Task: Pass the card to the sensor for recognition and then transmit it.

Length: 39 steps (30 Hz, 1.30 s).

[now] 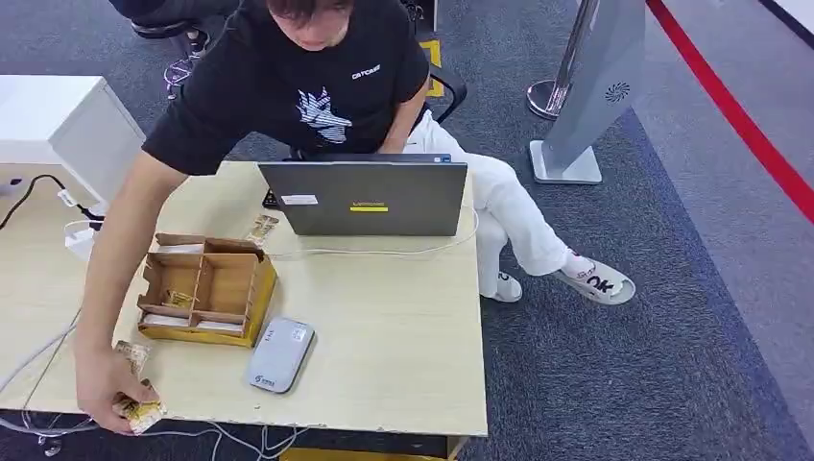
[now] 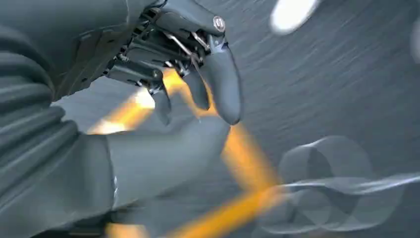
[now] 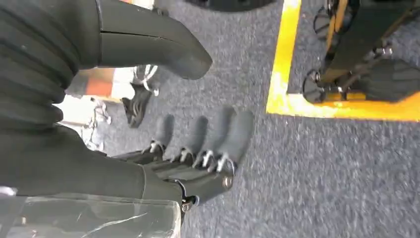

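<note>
A person's hand (image 1: 104,389) holds a gold-patterned card (image 1: 144,415) at the table's front left corner, and another card (image 1: 132,355) lies just behind it. The grey card sensor (image 1: 279,354) lies flat near the front edge, right of a wooden compartment box (image 1: 206,288) with cards in it. My left hand (image 2: 198,94) is blurred over the grey carpet, its fingers curled down to the thumb with nothing between them. My right hand (image 3: 198,148) hangs over the carpet, fingers bent towards the thumb with a gap left between, holding nothing.
A grey laptop (image 1: 365,197) stands at the back of the wooden table (image 1: 384,327) with the seated person behind it. One more card (image 1: 259,229) lies left of the laptop. White cables (image 1: 29,423) trail off the left front. A grey kiosk stand (image 1: 590,86) is far right.
</note>
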Each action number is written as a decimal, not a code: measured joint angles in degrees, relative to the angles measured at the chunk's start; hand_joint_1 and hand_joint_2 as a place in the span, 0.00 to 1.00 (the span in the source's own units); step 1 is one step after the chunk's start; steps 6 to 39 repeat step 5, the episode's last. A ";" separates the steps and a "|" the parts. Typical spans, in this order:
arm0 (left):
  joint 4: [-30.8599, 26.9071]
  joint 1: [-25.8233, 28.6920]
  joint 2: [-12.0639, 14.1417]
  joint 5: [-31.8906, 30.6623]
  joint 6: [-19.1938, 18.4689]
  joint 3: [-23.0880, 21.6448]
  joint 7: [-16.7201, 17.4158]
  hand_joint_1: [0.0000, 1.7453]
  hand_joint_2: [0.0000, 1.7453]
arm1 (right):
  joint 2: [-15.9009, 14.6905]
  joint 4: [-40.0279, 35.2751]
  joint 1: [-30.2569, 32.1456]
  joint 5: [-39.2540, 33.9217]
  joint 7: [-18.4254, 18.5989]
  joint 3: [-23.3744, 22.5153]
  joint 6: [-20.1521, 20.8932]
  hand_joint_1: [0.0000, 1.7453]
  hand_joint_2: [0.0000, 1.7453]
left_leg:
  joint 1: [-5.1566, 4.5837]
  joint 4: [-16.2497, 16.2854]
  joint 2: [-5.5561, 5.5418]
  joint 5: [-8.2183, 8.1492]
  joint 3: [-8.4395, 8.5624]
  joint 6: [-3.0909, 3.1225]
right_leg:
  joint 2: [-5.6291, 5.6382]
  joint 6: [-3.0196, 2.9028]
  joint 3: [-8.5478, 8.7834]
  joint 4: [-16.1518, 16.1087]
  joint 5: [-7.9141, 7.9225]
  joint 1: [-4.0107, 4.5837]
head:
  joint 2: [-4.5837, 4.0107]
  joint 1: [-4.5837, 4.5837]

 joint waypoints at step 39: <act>5.98 0.81 -0.87 -11.02 -9.20 -11.30 7.74 0.00 1.00 | 0.00 -0.02 0.30 1.51 -0.66 0.22 2.97 0.00 1.00 | 0.03 0.00 0.01 0.00 0.01 0.00 | 0.01 0.00 0.03 0.00 0.01 0.01 | 0.00 -0.02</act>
